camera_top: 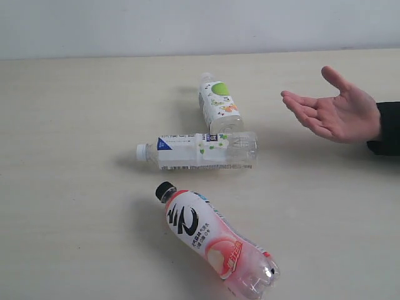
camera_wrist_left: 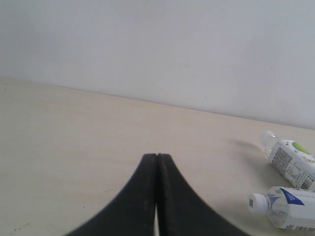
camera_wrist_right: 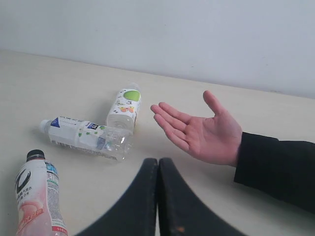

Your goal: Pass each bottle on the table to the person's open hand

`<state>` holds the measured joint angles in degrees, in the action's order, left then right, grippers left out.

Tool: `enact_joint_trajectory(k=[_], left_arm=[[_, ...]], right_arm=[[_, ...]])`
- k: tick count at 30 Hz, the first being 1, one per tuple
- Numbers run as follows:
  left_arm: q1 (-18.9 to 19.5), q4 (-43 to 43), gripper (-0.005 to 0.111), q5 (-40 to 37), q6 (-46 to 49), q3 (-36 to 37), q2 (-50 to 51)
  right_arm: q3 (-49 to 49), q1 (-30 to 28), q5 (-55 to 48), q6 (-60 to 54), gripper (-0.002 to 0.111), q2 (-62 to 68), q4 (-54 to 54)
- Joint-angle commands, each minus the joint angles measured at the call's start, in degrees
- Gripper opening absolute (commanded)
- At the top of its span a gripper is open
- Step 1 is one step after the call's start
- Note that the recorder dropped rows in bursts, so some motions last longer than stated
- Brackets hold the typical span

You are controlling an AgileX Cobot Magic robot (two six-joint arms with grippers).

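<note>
1. Exterior view: three bottles lie on their sides on the pale table (camera_top: pixel 69 187), all in the middle band of the frame.
2. The green-labelled bottle (camera_top: pixel 219 105) sits at upper centre. Its white cap points toward the far edge and its base points down the frame.
3. The blue-labelled bottle (camera_top: pixel 200 150) lies crosswise at centre, with its white cap to the left. Its right end is right under the green-labelled bottle's base; whether the two touch cannot be told.
4. The pink-labelled bottle (camera_top: pixel 215 240) lies at lower centre, apart from the other two. Its black cap points to the upper left and its clear base toward the lower right corner.
5. The person's open hand (camera_top: pixel 334 111) reaches in from the right edge at upper right, palm up, fingers pointing left. A dark sleeve (camera_top: pixel 389 128) shows at the wrist. The hand is apart from every bottle.
6. Left wrist view: the left gripper (camera_wrist_left: pixel 156 158) has its black fingers pressed together over bare table, well apart from the two white-capped bottles.
7. Right wrist view: the right gripper (camera_wrist_right: pixel 158 163) is likewise pressed together, with the hand and all three bottles beyond its tips.
</note>
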<state>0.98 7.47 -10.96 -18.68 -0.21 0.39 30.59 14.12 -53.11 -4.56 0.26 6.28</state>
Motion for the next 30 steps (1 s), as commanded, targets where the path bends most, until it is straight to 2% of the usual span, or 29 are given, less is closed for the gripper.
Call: enact_joint_trajectory(k=[1, 5, 7, 10, 14, 21, 27, 30], left_arm=[[0.09, -0.35, 0.000, 0.26, 0.00, 0.21, -0.39], [0.09, -0.35, 0.000, 0.26, 0.00, 0.21, -0.39], [0.09, -0.35, 0.000, 0.26, 0.00, 0.21, -0.39], [0.09, -0.35, 0.000, 0.26, 0.00, 0.21, -0.39], [0.09, -0.35, 0.000, 0.26, 0.00, 0.21, -0.39], [0.09, -0.35, 0.000, 0.26, 0.00, 0.21, -0.39], [0.09, -0.35, 0.000, 0.26, 0.00, 0.21, -0.39], [0.09, -0.35, 0.000, 0.26, 0.00, 0.21, -0.39]], right_arm=[[-0.12, -0.11, 4.30, -0.21, 0.000, -0.26, 0.42], [-0.12, -0.11, 11.48, 0.70, 0.000, -0.26, 3.53], [-0.12, -0.11, 13.86, 1.22, 0.000, -0.26, 11.12], [-0.12, -0.11, 10.45, -12.63, 0.000, 6.74, 24.43], [0.01, -0.11, 5.85, -21.06, 0.000, 23.96, 31.28], [6.73, -0.11, -0.89, -31.98, 0.000, 49.50, 32.90], [10.94, 0.00, -5.52, -30.65, 0.000, 61.19, 28.00], [12.95, 3.32, -4.91, -24.40, 0.000, 64.71, 19.86]])
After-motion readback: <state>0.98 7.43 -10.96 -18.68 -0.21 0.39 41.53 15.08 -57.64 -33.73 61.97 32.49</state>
